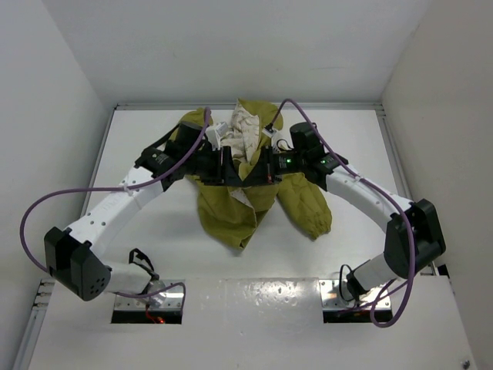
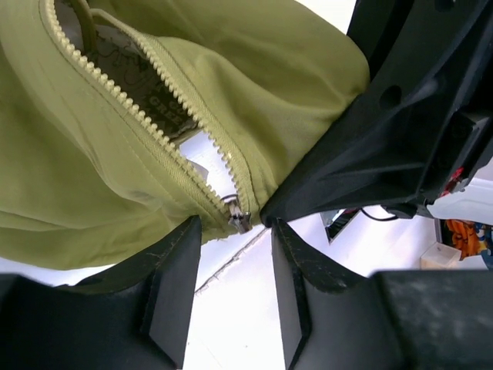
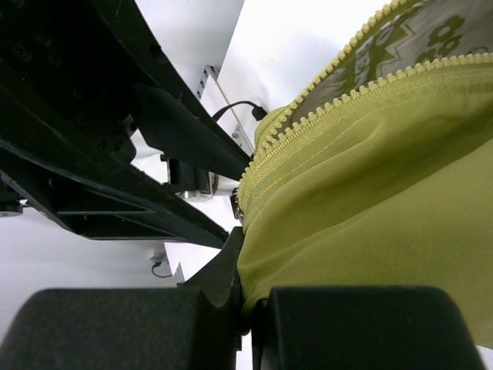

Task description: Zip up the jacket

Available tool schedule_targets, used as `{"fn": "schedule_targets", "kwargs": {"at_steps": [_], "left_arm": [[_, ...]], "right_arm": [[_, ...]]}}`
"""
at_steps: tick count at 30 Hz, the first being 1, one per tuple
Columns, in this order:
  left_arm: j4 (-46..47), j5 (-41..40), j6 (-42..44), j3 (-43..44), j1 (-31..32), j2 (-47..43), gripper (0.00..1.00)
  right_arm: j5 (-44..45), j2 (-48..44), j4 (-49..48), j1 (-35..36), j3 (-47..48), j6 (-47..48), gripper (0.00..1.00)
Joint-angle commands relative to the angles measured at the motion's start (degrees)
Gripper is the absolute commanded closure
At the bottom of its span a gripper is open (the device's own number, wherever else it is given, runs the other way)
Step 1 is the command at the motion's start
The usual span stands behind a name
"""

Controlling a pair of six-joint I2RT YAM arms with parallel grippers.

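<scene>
The jacket (image 1: 228,216) lies crumpled mid-bench, its sleeve end toward the arms on the white bench (image 1: 139,247). Over it the right tool (image 3: 245,308) is pressed together, pinching a fold of olive fabric beside the zipper. The left tool (image 2: 231,301) stands spread, with the metal slider (image 2: 237,218) just past its fingertips and not gripped. Farther back the cream lining (image 1: 246,132) shows green print, its lettering too blurred to read.

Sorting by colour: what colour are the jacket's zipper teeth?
Pale yellow zipper teeth, clearest in the left wrist view.
</scene>
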State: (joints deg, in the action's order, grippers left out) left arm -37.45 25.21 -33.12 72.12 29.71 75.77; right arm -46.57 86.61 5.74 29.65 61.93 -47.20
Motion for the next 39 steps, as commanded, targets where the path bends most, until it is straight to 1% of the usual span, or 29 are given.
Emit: {"fn": "schedule_targets", "kwargs": {"at_steps": [1,4,6,7,16,24,29,39], "left_arm": [[2.03,1.16,-1.33,-0.05,0.96,-0.18,0.54],[2.03,1.16,-1.33,-0.05,0.96,-0.18,0.6],[2.55,1.16,-1.33,-0.05,0.96,-0.18,0.63],[2.56,1.16,-1.33,-0.05,0.96,-0.18,0.65],[2.56,1.16,-0.81,-0.05,0.96,-0.18,0.8],[2.56,1.16,-0.8,-0.57,0.96,-0.18,1.0],[3.7,3.0,-0.27,-0.57,-0.18,0.43,1.0],[5.46,2.39,-0.8,1.89,-1.85,0.43,1.0]], "right_arm": [[-0.37,-0.91,-3.19,0.85,1.09,-0.79,1.0],[-0.37,-0.91,-3.54,0.85,1.09,-0.7,1.0],[-0.46,-0.83,-3.54,1.11,1.09,-0.7,1.0],[-0.46,-0.83,-3.19,1.2,1.09,-0.35,1.0],[-0.46,-1.18,-2.66,1.2,0.73,0.27,1.0],[-1.07,-1.36,-3.1,1.55,0.65,1.14,1.0],[-1.33,-1.62,-1.96,2.34,0.47,3.69,1.0],[-2.13,-2.14,3.75,3.66,1.44,10.2,1.0]]}}
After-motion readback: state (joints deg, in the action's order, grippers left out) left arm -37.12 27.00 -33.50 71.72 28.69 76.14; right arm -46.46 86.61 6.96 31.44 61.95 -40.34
